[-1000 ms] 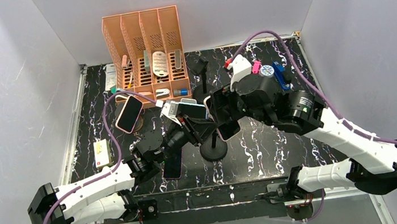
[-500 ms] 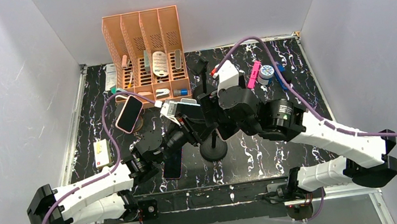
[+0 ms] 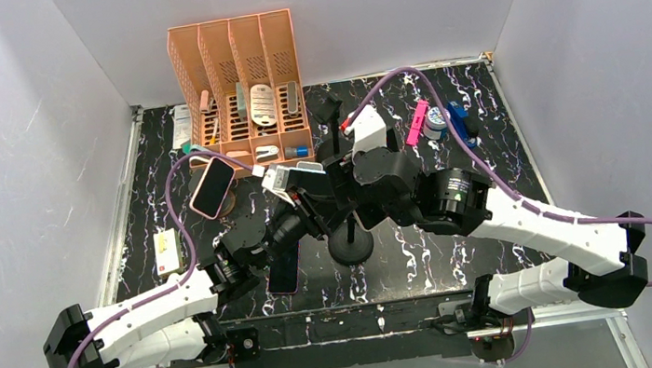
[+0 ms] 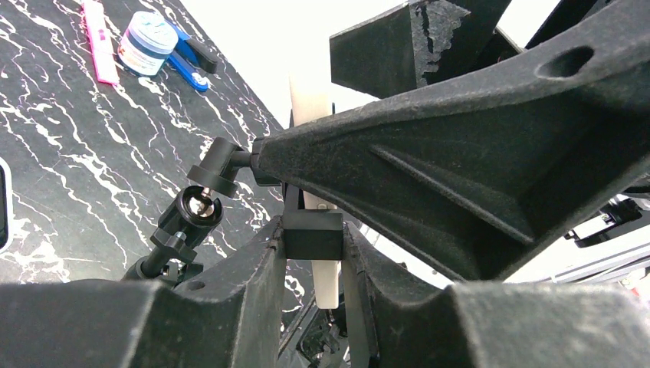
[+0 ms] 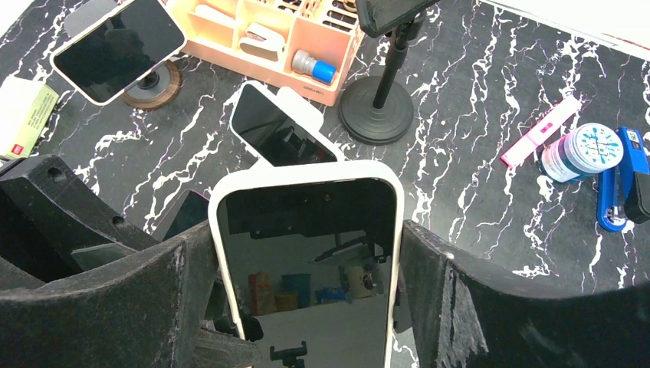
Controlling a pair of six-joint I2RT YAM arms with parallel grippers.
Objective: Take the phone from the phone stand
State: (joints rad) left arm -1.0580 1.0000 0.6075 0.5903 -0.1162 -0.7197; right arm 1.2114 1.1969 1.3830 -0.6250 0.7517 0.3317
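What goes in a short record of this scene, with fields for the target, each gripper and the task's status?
target: white-cased phone with dark screen, mounted on the black phone stand
left gripper: shut on the stand's black block beside the phone's edge
right gripper: fingers on either side of the phone, at its edges; grip unclear
status: phone not yet lifted off, as far as shown
background: orange slotted desk organiser at the far side
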